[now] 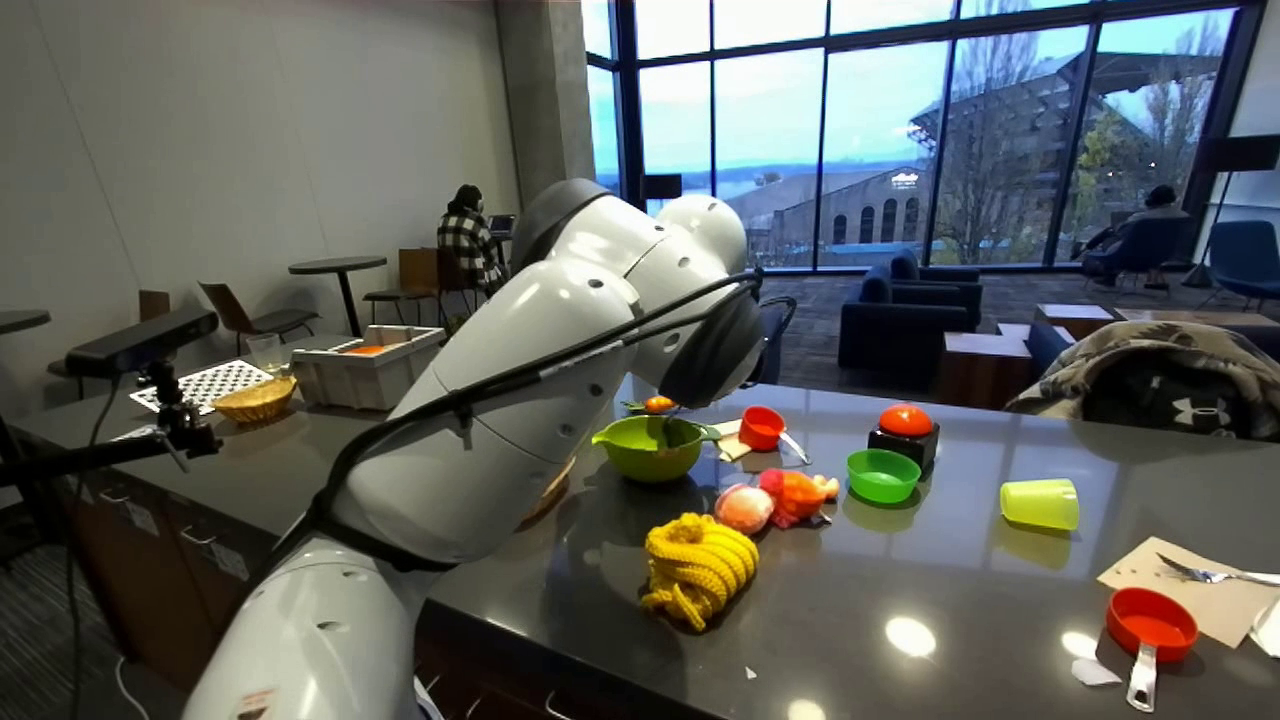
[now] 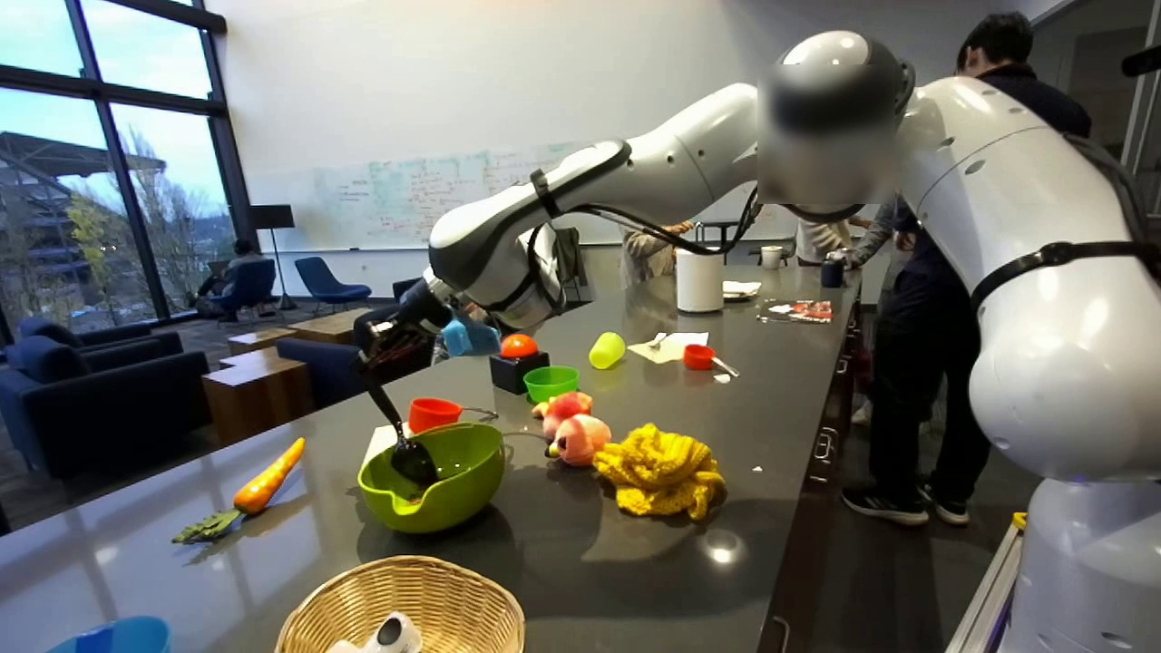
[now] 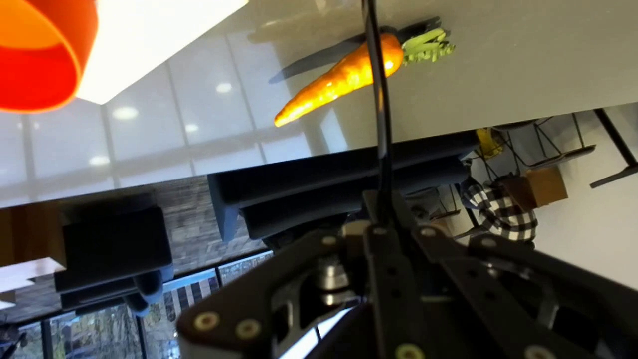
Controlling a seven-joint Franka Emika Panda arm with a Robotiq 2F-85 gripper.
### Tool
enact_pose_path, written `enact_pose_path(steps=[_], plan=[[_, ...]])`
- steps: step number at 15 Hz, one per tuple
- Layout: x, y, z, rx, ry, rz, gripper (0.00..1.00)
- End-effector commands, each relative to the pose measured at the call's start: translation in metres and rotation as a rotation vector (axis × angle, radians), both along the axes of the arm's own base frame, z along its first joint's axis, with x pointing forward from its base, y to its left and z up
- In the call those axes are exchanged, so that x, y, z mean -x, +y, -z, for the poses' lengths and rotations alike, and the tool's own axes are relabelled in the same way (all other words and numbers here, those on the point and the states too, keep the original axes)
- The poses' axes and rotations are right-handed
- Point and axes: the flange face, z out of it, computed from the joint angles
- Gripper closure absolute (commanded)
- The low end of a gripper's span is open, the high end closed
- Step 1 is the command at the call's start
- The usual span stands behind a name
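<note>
Clenching a black spoon (image 2: 414,462), the gripper (image 3: 385,199) was held higher than the green bowl (image 2: 435,512), the spoon's head enclosed by its rim; counter (image 2: 317,508) was seen between bowl and carrot (image 2: 265,483), which was laid near the counter's edge.

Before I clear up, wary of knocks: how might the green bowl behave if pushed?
The green bowl is probably stiff, given its smooth, moulded-looking shape; it may slide on the glossy counter; the black spoon inside could catch it.

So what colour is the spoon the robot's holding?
Black; the spoon shows best in an exterior view.
</note>
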Motion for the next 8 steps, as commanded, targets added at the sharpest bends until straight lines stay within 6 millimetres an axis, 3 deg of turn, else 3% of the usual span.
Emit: enact_pose_path(steps=[1, 8], plan=[[-0.006, -0.011, -0.004, -0.006, -0.079, 0.016, 0.99], [-0.003, -0.043, -0.006, -0.008, -0.076, 0.065, 0.99]])
